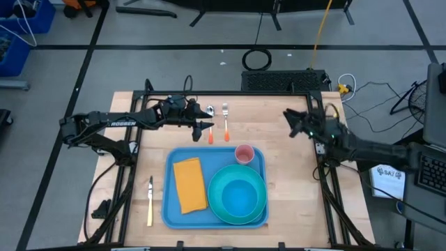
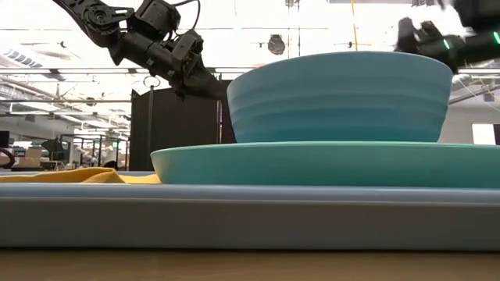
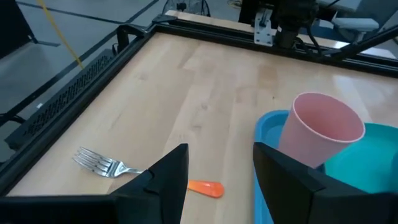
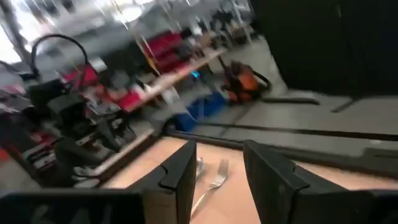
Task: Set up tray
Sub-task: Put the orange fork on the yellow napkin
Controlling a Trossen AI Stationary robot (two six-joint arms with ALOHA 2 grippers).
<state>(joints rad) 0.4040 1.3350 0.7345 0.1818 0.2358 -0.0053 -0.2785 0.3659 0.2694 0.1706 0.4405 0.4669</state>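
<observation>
**Light-blue tray loaded at the near middle of the table**

Light-blue plastic, flat and rectangular with rounded corners and a low raised rim, the tray (image 1: 167,209) lies on the wooden table (image 1: 279,122), toward its near edge. On the tray, a folded yellow cloth (image 1: 189,184) fills the left part. A round teal plate (image 1: 217,183) fills the right part and carries a blue bowl (image 1: 240,196). A pink cup (image 1: 244,153) stands upright in the tray's far right corner, just beyond the plate.

Off the tray, a knife (image 1: 150,200) lies on the table just beside its left rim. Beyond its far rim lie a fork (image 1: 226,120) with an orange handle and a spoon (image 1: 210,132), also orange-handled.

From the tray's far left, the left arm reaches in high and slanting down, its left pincer (image 1: 206,125) over the spoon, above the table, fingers (image 3: 168,177) set a moderate way apart with nothing between them. Beyond the tray's far right corner, well apart from it, the right pincer (image 1: 293,120) is raised, fingers likewise parted and holding nothing.
</observation>
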